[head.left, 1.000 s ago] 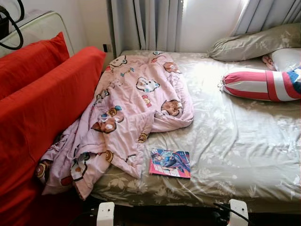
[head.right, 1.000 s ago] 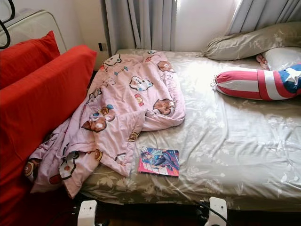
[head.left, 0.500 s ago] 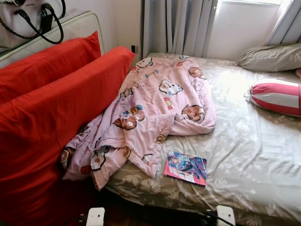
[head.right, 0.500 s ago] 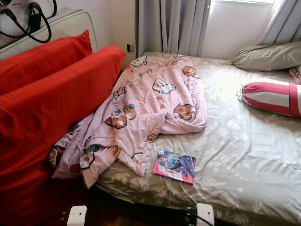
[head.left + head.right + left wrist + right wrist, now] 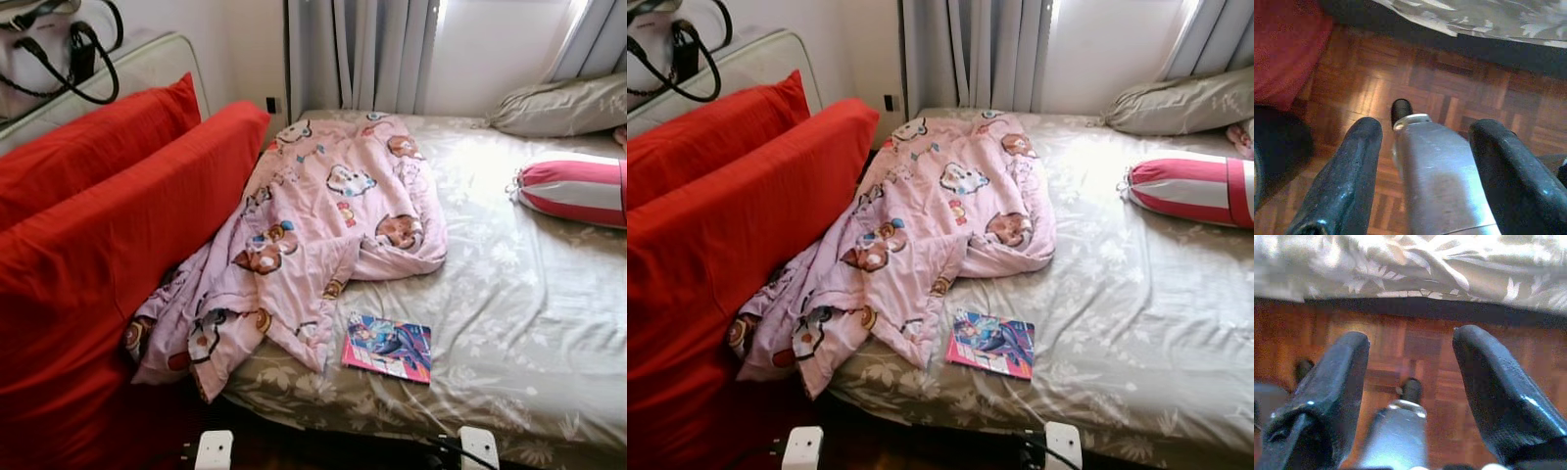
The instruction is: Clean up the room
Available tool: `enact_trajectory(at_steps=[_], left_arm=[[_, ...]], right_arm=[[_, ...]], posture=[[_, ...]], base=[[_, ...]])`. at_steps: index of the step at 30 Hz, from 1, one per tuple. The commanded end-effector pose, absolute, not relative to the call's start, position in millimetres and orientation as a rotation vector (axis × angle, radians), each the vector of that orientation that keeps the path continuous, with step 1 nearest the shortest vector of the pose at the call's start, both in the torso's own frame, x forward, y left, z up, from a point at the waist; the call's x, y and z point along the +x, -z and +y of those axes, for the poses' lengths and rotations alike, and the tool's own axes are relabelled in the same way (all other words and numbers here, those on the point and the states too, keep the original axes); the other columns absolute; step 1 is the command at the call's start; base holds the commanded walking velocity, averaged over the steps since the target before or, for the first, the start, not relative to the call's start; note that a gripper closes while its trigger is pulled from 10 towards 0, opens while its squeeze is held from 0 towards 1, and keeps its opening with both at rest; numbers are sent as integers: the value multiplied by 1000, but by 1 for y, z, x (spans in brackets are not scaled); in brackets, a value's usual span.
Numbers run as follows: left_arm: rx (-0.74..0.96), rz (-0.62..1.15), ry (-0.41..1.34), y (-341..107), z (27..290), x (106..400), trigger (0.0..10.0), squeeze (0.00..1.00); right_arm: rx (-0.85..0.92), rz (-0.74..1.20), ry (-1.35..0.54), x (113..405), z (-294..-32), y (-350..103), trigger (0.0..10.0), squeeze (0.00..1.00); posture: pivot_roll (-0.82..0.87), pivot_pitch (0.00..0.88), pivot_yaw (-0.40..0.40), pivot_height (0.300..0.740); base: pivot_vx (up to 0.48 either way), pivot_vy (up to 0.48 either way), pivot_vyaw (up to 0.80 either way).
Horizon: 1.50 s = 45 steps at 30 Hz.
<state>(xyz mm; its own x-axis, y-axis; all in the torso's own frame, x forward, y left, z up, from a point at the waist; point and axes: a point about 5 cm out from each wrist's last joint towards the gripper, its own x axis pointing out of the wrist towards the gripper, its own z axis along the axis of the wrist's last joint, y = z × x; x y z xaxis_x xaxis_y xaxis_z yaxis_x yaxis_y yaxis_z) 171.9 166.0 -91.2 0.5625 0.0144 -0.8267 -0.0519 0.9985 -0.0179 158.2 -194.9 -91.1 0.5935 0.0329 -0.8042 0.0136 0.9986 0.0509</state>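
Note:
A crumpled pink cartoon-print blanket lies across the left half of the bed and hangs over its left front corner. A colourful book lies flat on the floral sheet near the bed's front edge, just right of the blanket's hem. A red-and-white striped bolster and a grey-green pillow rest at the far right. My left gripper hangs open over the parquet floor, and my right gripper also hangs open above the floor by the bed's edge. Neither holds anything.
Two big red cushions lean upright against the bed's left side. Behind them stands a pale headboard-like panel with a bag and black straps on top. Grey curtains hang at the back. Dark parquet runs below the bed.
The whole picture has shifted as the camera turned left, then slightly back right. The blanket, book and pillows lie where they were. Nothing was taken hold of.

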Motion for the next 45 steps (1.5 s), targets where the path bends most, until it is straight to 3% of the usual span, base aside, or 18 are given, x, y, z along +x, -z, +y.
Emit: enact_trajectory(at_steps=[1, 2, 8, 14, 25, 34, 45], left_arm=[[-52, 982, -48, 92, 167, 169, 10000, 0], [-53, 981, -47, 92, 167, 169, 10000, 0], [-63, 977, -55, 92, 167, 171, 10000, 0], [-68, 979, -59, 92, 166, 171, 10000, 0], [-71, 981, -61, 92, 166, 170, 10000, 0], [-68, 980, -51, 92, 166, 170, 10000, 0], [-61, 981, -40, 92, 166, 171, 10000, 0]], right_arm=[[-37, 964, -155, 151, -184, 95, 10000, 0], [-72, 963, -217, 150, -181, 95, 10000, 0], [-35, 955, -141, 153, -182, 94, 10000, 0], [87, 896, 37, 174, -202, 84, 10000, 0], [110, 898, 50, 172, -201, 85, 10000, 0], [131, 894, 77, 172, -205, 84, 10000, 0], [138, 924, 82, 152, -217, 90, 10000, 0]], posture=[[103, 0, -26, 740], [107, 0, -29, 740], [90, 0, -31, 740], [85, 0, -30, 740], [75, 0, -27, 740], [67, 0, -24, 740], [54, 0, -17, 740]], base=[[0, 0, 0], [0, 0, 0], [0, 0, 321], [0, 0, 0], [0, 0, 0], [0, 0, 444], [65, 0, 0]])
